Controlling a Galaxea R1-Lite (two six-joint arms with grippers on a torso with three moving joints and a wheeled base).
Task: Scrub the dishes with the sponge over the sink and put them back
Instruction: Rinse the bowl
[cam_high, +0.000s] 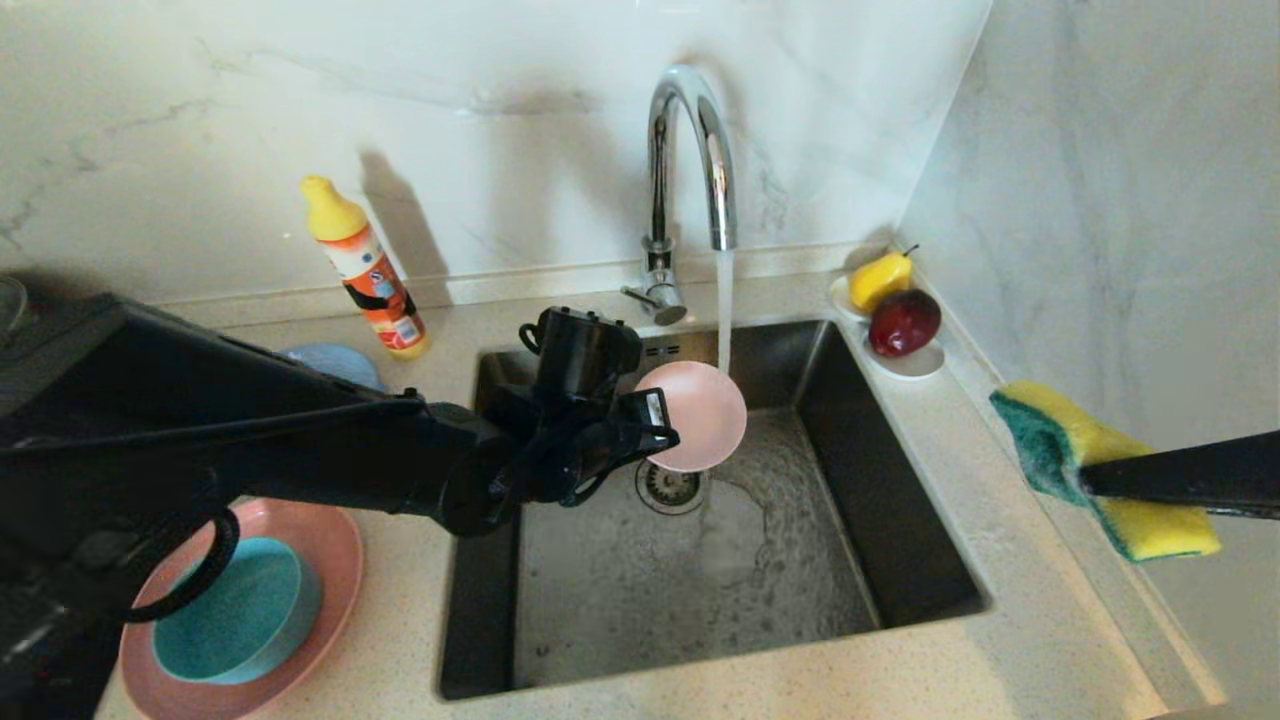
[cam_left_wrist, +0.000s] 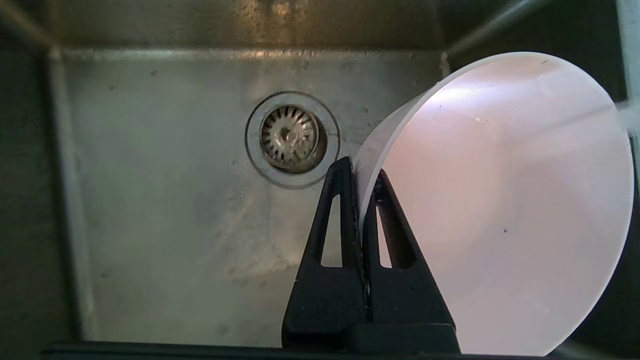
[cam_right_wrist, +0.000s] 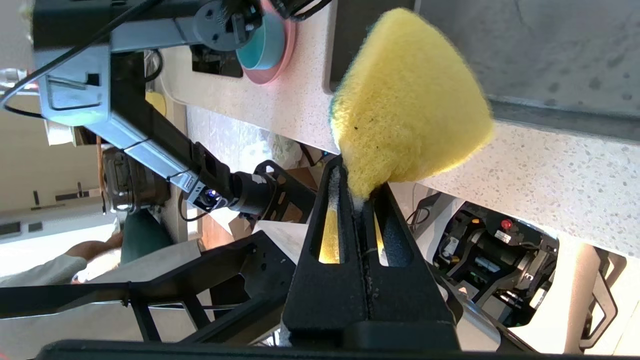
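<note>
1. Water from the chrome gooseneck faucet (cam_high: 690, 150) falls at the centre of the head view onto the upper edge of the small pale pink-white round bowl (cam_high: 700, 415), which our left gripper (cam_high: 655, 440) holds over the square brushed-steel sink (cam_high: 880, 520). We judge the step in hand to be rinsing and scrubbing this bowl.
2. Our left gripper (cam_left_wrist: 361, 180) is clamped on the bowl's rim (cam_left_wrist: 500, 200), one finger inside and one outside, as the left wrist view shows. The hold is thin, on the edge only, so we should press the sponge gently or the bowl may pivot.
3. Our right gripper (cam_right_wrist: 362, 192) is pinched tight on the middle of the small bent yellow sponge with a green scouring layer (cam_high: 1100, 465). It hangs at the right edge of the head view, above the speckled counter (cam_high: 960, 450) and well apart from the bowl.
4. To scrub well, we would bring the sponge leftward over the basin, meet the bowl's open face with a free end, and keep both above the round drain strainer (cam_left_wrist: 291, 137) so the drips stay inside.
5. Waiting their turn at the lower left of the head view are the teal bowl (cam_high: 240, 610) sitting in the wide pink plate (cam_high: 330, 540); a grey-blue plate (cam_high: 335, 362) shows behind the arm.
6. We should steer clear of the orange and yellow detergent bottle (cam_high: 370, 275) and the small white dish of fruit (cam_high: 900, 320).
</note>
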